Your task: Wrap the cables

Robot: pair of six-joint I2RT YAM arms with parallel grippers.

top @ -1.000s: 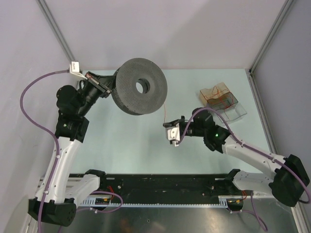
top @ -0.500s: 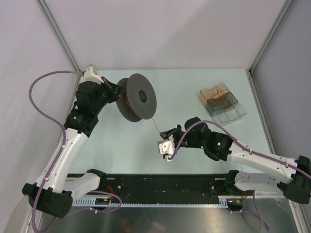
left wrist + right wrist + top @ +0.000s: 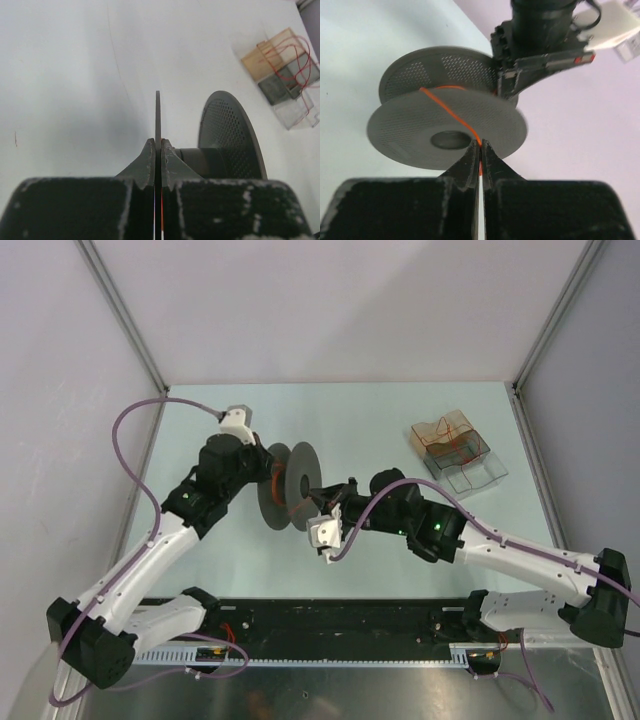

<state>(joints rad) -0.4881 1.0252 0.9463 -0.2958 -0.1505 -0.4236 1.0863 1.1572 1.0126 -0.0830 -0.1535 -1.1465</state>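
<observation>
**Top:** left gripper [image 3: 267,474] clamps one flange of the spool [image 3: 297,486], which is held on edge over the table [image 3: 400,415]. Right gripper [image 3: 320,506] sits just beside the near flange. Box [image 3: 458,452] is well apart, to the right.

**Left wrist:** jaws pinch the flange edge. Spare cables [image 3: 294,50] curl in the box.

**Right wrist:** jaws nip the cable [image 3: 451,113], which runs over the rim to the hub.

**Handling (judged):** hair-thin, light, springy, prone to kinks and slipping. Grip close to the spool and keep gentle tension.

**Surroundings:** table is pale and smooth. Walls [image 3: 60,360] stand close on both sides.
</observation>
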